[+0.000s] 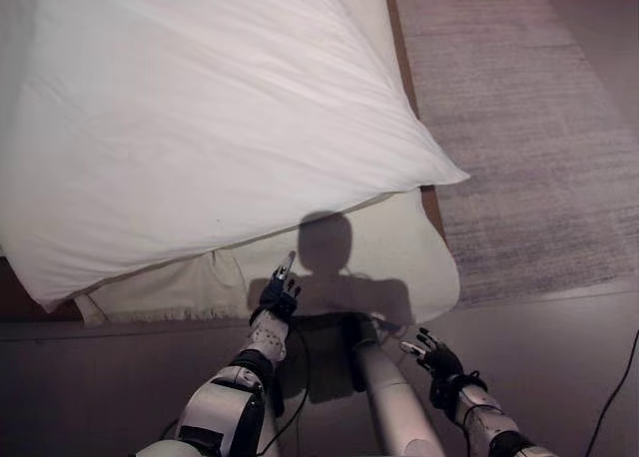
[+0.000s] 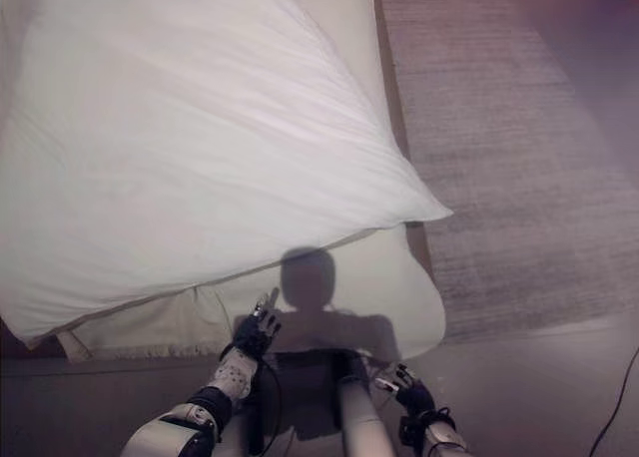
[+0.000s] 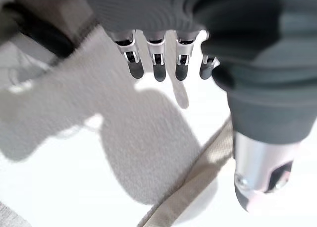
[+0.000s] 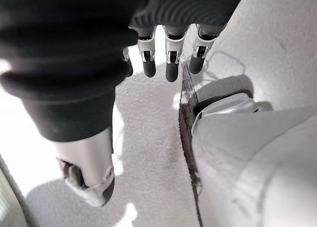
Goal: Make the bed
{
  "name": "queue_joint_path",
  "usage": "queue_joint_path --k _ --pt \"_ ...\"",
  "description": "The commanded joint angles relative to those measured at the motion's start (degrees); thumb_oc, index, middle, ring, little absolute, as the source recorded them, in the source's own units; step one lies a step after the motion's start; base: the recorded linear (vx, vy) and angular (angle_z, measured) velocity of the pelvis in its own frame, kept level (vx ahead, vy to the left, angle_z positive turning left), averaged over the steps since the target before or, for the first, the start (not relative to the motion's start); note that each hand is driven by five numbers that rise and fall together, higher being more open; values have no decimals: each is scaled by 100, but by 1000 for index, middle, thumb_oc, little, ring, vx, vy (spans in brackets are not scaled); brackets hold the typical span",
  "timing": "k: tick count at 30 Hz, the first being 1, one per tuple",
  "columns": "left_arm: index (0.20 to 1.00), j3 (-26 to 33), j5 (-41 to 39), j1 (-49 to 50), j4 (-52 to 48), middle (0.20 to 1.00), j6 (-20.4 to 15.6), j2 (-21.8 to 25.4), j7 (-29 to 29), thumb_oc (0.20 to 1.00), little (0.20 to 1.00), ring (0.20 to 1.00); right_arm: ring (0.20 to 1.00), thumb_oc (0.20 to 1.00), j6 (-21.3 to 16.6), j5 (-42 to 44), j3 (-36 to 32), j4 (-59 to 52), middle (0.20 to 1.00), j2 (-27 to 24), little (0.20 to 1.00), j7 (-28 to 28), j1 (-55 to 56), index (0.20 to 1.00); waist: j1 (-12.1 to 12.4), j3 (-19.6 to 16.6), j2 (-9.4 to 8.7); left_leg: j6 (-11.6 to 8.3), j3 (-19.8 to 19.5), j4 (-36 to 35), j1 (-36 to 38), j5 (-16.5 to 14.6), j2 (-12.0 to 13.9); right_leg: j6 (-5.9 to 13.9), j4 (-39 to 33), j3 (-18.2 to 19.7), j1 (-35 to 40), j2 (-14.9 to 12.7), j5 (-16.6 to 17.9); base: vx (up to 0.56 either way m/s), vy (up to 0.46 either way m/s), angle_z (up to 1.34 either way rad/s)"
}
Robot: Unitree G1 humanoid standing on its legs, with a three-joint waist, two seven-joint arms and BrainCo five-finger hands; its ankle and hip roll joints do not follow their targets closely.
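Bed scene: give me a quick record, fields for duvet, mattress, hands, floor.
duvet: white duvet spread over most of the bed, its near edge lying askew
mattress: cream mattress uncovered at the near corner
left hand: left hand open, over the mattress edge, holding nothing
right hand: right hand open, off the bed, over the floor
floor: grey rug beside the bed

Smooth white cloth duvet (image 1: 200,118), rough woven rug (image 1: 519,128).

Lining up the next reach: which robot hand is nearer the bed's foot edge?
The left robot hand: it hangs over the cream sheet at the bed's end, below the white duvet. The right robot hand hangs over the floor.
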Motion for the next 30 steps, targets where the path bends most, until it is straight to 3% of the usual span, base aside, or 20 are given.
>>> queue_joint_path --k 1,7,16,22,29,30 --pt "1000 212 -368 -351 -212 1000 -310 101 -54 1000 1000 1000 1000 1000 -268 174 206 -501 1000 -69 1000 -35 121 1000 -173 -178 -29 352 337 -5 -368 0 -419 39 -595 81 23 510 300 22 -2 -5" --pt "1000 338 -664 -603 -431 1000 -456 185 -58 1000 1000 1000 1000 1000 -291 169 204 -649 1000 -99 1000 -65 232 1000 -208 -181 30 347 353 -33 -440 -2 -430 24 -647 117 -47 519 301 3 0 -1" --pt "1000 750 -1057 -1130 -635 1000 -738 692 -127 1000 1000 1000 1000 1000 -334 109 145 -652 1000 -51 1000 -139 364 1000 -180 -193 13 340 447 -12 -440 -44 -376 49 -701 198 -60 529 334 6 3 -2" --pt "1000 870 -1119 -1502 -514 1000 -776 1109 -72 1000 1000 1000 1000 1000 -299 90 166 -646 1000 -55 1000 -171 360 1000 -169 -147 -22 338 455 75 -534 -53 -347 63 -647 176 -149 514 363 0 3 -7" --pt "1000 876 -1081 -1689 -398 1000 -826 1233 112 1000 1000 1000 1000 1000 -291 111 225 -649 1000 -29 1000 -212 353 1000 -160 -121 -9 336 481 121 -597 -55 -323 71 -628 161 -186 495 362 1 6 -2" --pt "592 875 -1075 -1708 -430 592 -857 1215 146 592 592 592 1000 1000 -292 110 235 -677 1000 -28 1000 -216 349 1000 -154 -120 -7 337 489 130 -615 -59 -311 74 -627 167 -193 499 366 0 0 0"
